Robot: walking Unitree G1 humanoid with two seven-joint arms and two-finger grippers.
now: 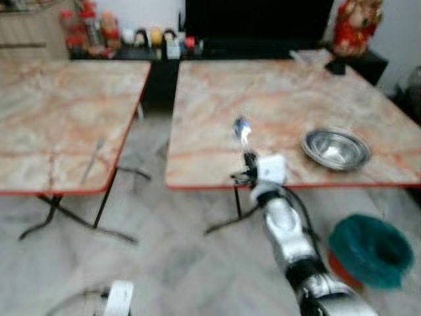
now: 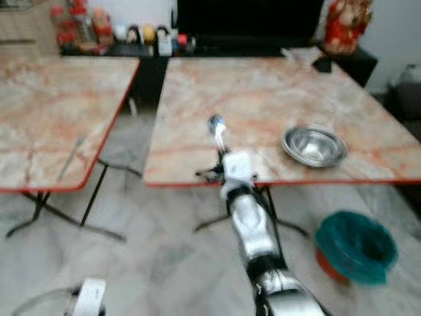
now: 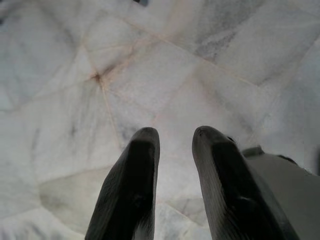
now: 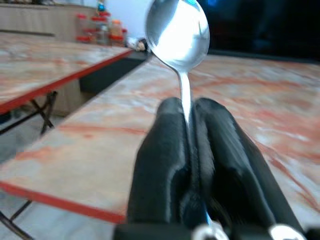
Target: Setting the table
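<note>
Your right gripper (image 4: 189,117) pinches the light, stiff, slippery spoon (image 4: 178,30) by its thin handle above the right table's (image 1: 217,131) front edge near the steel bowl (image 1: 335,148), so keep the grip firm; the left gripper (image 3: 175,145) hangs spread over the floor.

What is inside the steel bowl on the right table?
The bowl looks empty: only its shiny bottom shows. The near inner wall is hidden by the rim, and the picture is blurred.

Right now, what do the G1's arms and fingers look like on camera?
The right arm is glossy silver in rounded segments with black joint bands, a white wrist block and a thin black cable looping alongside. The right gripper has two long, rounded matte-black fingers. The left gripper has the same tapered black fingers; a white wrist piece with a dark cable shows at the left arm.
</note>
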